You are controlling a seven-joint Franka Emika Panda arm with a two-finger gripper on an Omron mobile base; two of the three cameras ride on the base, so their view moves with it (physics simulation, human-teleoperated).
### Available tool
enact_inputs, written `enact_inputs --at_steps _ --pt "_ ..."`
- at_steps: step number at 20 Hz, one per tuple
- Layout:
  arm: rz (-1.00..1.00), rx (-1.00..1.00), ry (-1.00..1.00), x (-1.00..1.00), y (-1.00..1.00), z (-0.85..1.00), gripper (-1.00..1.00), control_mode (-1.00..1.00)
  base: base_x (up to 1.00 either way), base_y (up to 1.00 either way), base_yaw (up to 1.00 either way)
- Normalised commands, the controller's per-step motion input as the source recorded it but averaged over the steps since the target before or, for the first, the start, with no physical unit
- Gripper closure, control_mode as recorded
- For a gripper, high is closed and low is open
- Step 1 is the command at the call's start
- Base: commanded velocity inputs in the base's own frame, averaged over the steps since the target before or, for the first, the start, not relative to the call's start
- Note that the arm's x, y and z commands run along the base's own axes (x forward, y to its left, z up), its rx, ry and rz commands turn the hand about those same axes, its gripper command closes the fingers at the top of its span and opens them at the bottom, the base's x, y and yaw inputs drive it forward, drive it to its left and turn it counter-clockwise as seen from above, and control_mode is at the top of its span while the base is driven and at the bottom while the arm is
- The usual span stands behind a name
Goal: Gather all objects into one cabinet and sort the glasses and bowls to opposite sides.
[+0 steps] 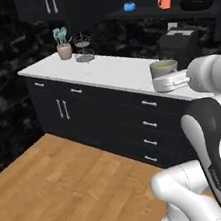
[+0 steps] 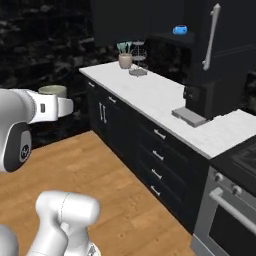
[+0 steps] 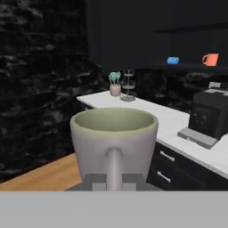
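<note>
My gripper [image 3: 111, 181] is shut on the handle of the pale beige-grey mug [image 3: 114, 138], which it holds upright in the air in front of the counter. In the base views the mug [image 1: 163, 66] [image 2: 52, 90] rises just above the white hand of the gripper [image 1: 171, 81] [image 2: 64, 106]. Up on the open cabinet's dark shelf [image 1: 152, 11] stand the blue bowl [image 1: 129, 7] [image 2: 180, 30] [image 3: 173, 60], the orange mug [image 1: 164, 2] [image 3: 210, 59] and the black bowl [image 1: 197, 3]. The cabinet door [image 2: 225, 45], with its long silver handle [image 2: 212, 35], is swung open.
The white counter [image 1: 106, 70] carries a utensil pot [image 1: 64, 49], a wire tiered stand [image 1: 83, 49] and a black coffee machine [image 1: 178, 45] [image 3: 209, 116] below the shelf. Black drawers [image 1: 147, 124] run under the counter. A stove [image 2: 235, 200] sits at the right. Wooden floor [image 1: 59, 186] lies open.
</note>
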Motion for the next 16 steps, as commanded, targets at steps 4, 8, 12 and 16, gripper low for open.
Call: enact_inputs --at_steps 4,8,12,16 --pt "0.0 0.0 0.0 0.0 0.0 0.0 1.0 1.0 0.69 0.38 -0.53" --pt "0.0 0.0 0.0 0.0 0.0 0.0 1.0 1.0 0.62 0.35 -0.55" --pt "0.0 0.0 0.0 0.0 0.0 0.0 1.0 1.0 0.61 0.34 -0.55" --pt "0.0 0.0 0.0 0.0 0.0 0.0 1.0 1.0 0.6 0.31 -0.54"
